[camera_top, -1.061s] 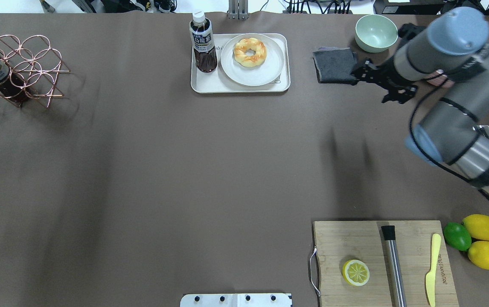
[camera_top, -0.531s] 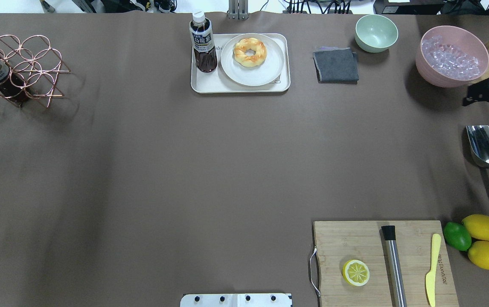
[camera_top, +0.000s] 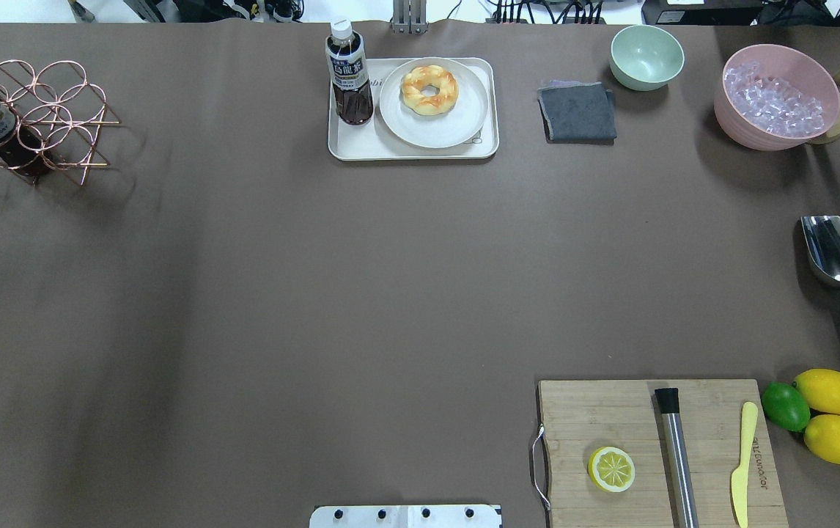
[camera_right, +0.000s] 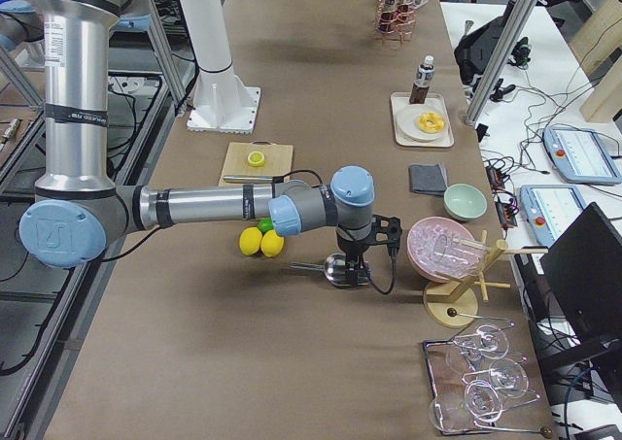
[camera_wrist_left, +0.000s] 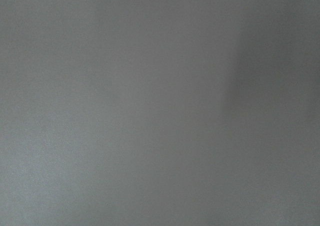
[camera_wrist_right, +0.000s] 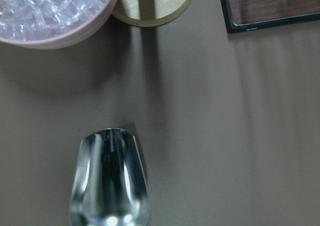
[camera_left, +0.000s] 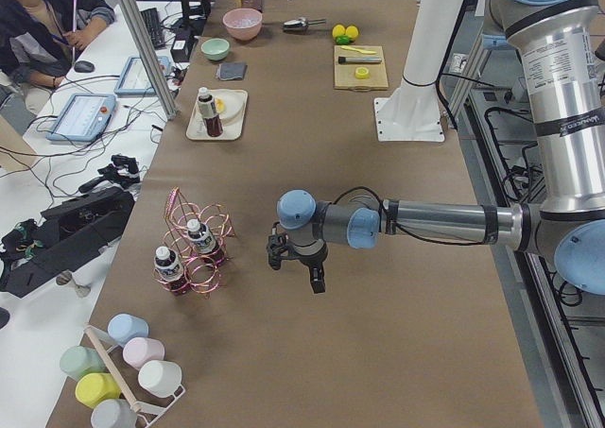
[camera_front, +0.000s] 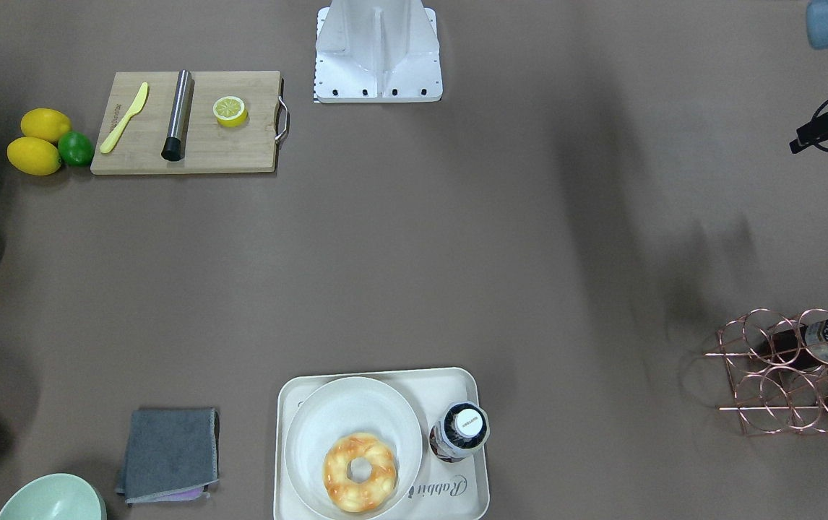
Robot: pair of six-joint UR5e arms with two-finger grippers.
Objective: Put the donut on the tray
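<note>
The donut (camera_top: 429, 89) is a glossy golden-orange ring. It lies on a round off-white plate (camera_top: 457, 125) that stands on the cream tray (camera_top: 361, 143) at the table's far middle, beside a dark drink bottle (camera_top: 349, 73). In the front-facing view the donut (camera_front: 360, 472) sits on the plate on the tray (camera_front: 457, 498) with "Rabbit" lettering. Neither gripper is near the tray. My left gripper (camera_left: 298, 263) hangs over bare table near the copper rack; it is open. My right gripper (camera_right: 369, 241) hangs above the metal scoop (camera_wrist_right: 110, 181); it is open.
A grey cloth (camera_top: 577, 111), a green bowl (camera_top: 646, 56) and a pink bowl of ice (camera_top: 775, 99) stand right of the tray. The scoop (camera_top: 834, 253) lies at the right edge. A cutting board (camera_top: 588, 411) with a lemon half (camera_top: 610, 468) is front right. A copper bottle rack (camera_top: 31, 117) is far left.
My right arm has drawn back from beside the grey cloth to the right and out of the overhead view. The donut, plate and tray have not moved.
</note>
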